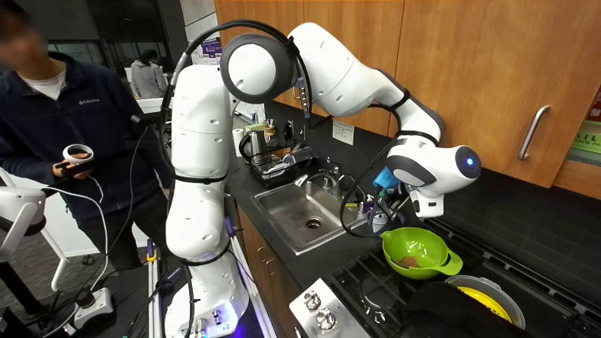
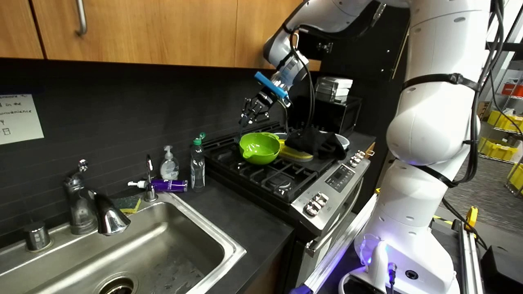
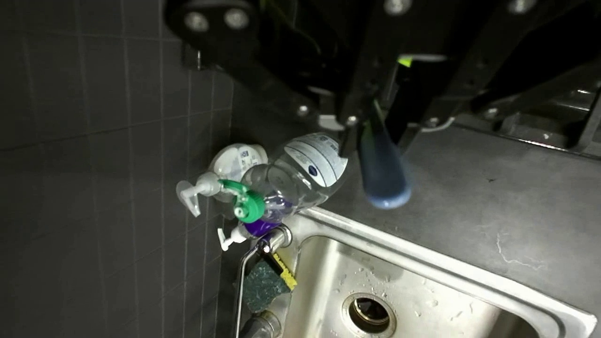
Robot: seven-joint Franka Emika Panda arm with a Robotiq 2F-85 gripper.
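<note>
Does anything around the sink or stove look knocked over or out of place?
Yes. The purple pump bottle lies on its side by the sink, while the clear bottle beside it stands upright. That bottle's green cap is flipped open. A black cloth is bunched on the stove, seemingly an odd spot for fabric.

“Columbia” on jacket [image 1: 96, 126], “convenience” on note [image 2: 18, 118], “AIL” on package [image 1: 587, 142]

In an exterior view we're peering down over the stove [image 1: 371, 296] toward the sink [image 1: 291, 206], in an exterior view we're close above that sink, facing the arm [image 2: 435, 108], and the wrist view looks steeply down past the jaws, all three catching the sink!
</note>
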